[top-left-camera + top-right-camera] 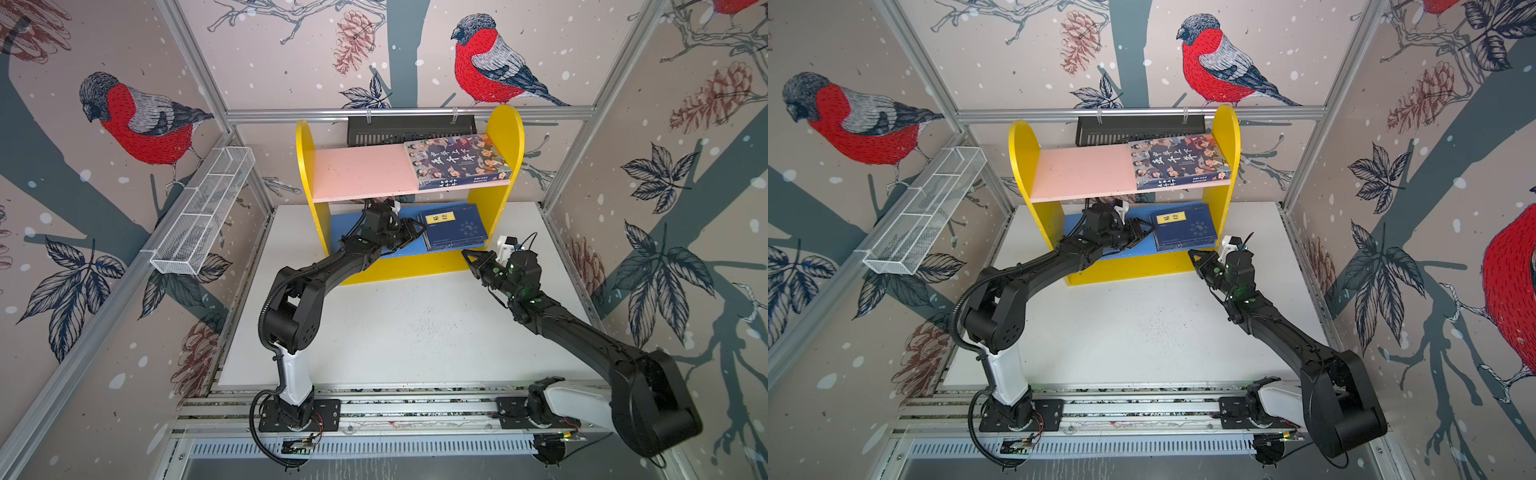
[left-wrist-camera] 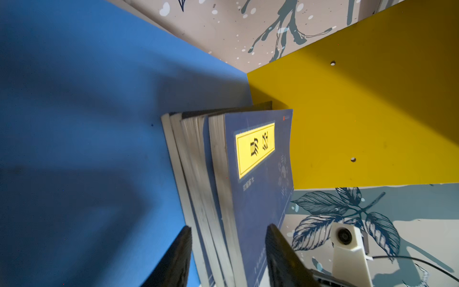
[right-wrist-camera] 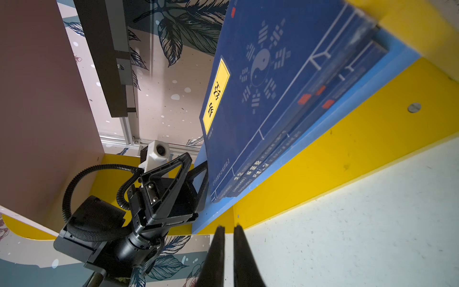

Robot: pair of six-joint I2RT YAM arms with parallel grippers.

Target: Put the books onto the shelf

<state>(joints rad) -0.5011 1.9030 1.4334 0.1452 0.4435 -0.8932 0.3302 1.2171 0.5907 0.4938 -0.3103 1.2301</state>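
The navy stack [image 1: 455,230] is laid flat on the blue lower board [image 1: 345,226], against the yellow side panel [image 1: 505,137]. Its free edge is straddled by the left gripper [image 1: 417,232]; whether it is clamped cannot be told. The right gripper [image 1: 467,254] is held clenched and empty over open surface [image 1: 415,324].

We find the pink upper board [image 1: 361,170] bare on its left; the cartoon-cover book [image 1: 457,160] fills its right. Below, the navy books [image 1: 455,228] sit against the right yellow side panel [image 1: 505,137], and the left claw [image 1: 417,232] at their edge blocks the bay. The desk [image 1: 407,324] in front lies open.
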